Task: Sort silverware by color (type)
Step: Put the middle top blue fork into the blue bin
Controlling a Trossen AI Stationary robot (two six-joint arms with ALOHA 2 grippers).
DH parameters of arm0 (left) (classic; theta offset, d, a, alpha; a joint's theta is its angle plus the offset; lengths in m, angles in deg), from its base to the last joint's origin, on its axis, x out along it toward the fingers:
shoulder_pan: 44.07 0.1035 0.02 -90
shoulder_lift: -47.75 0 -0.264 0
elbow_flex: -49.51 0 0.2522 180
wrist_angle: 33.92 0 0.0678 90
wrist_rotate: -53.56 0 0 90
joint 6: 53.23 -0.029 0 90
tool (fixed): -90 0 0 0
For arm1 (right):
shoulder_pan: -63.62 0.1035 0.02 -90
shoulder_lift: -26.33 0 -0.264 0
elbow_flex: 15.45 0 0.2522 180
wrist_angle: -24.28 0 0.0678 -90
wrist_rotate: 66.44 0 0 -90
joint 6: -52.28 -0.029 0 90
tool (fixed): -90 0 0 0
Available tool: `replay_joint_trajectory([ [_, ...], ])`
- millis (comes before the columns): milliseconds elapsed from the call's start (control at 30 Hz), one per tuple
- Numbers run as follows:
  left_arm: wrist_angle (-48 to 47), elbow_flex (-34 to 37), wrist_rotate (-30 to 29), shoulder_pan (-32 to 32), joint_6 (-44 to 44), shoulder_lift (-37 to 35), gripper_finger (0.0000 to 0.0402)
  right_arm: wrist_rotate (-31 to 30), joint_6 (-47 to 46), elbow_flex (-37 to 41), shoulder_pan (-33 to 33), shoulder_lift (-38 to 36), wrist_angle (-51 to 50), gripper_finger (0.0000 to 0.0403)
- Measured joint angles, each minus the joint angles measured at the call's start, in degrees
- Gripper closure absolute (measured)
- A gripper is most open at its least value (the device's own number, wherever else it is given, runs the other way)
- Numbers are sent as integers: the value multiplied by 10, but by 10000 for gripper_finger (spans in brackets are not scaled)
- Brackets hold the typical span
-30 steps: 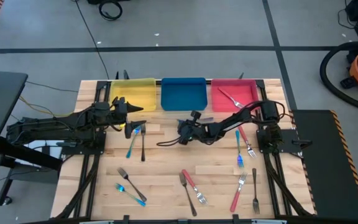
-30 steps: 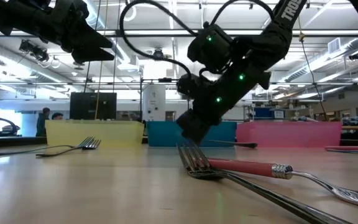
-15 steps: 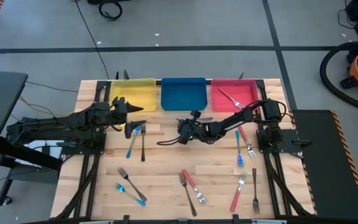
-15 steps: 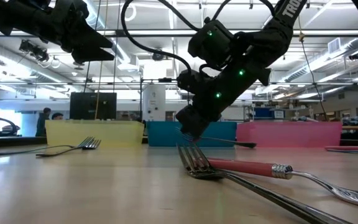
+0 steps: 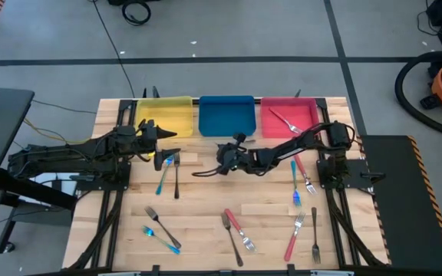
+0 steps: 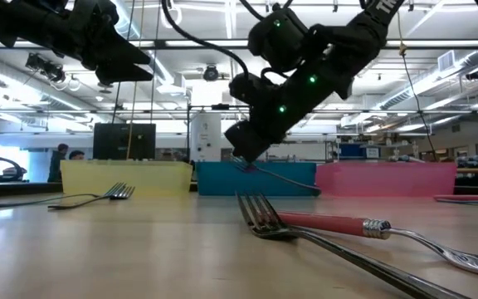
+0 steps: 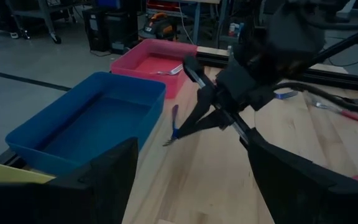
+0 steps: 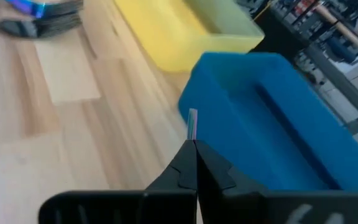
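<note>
Your right hand [image 5: 222,156] is clamped shut on a blue-handled fork [image 7: 174,124], which hangs lifted off the bench [image 5: 206,195], just in front of the blue bin [image 5: 225,115]; in the right wrist view only the handle's tip shows past the closed fingers. The carry looks close to its end: the fork is beside the bin's near wall, not yet over it. Your left hand [image 5: 162,135] hovers with fingers spread wide and nothing between them, near the yellow bin [image 5: 165,116], above a blue fork [image 5: 163,175] and a dark fork [image 5: 176,176].

Progress is early. The red bin [image 5: 290,119] holds one fork [image 5: 285,120]; the blue and yellow bins appear to hold nothing. About a dozen forks lie scattered on the bench: a pair at front left [image 5: 159,228], a dark and a red one at front centre [image 5: 236,231], several at right [image 5: 299,203].

The three bins stand side by side along the far edge. Open bench lies between the two arms; the hanging fork must clear the bin's near rim.
</note>
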Motion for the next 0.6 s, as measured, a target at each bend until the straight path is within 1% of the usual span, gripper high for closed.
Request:
replay_joint_trajectory([
  [233,-5,0,0,0,0,0,95,-10,11,-3,-7,-27,1,403],
  [600,-4,0,0,0,0,0,95,-11,11,-3,-40,-68,2,403],
])
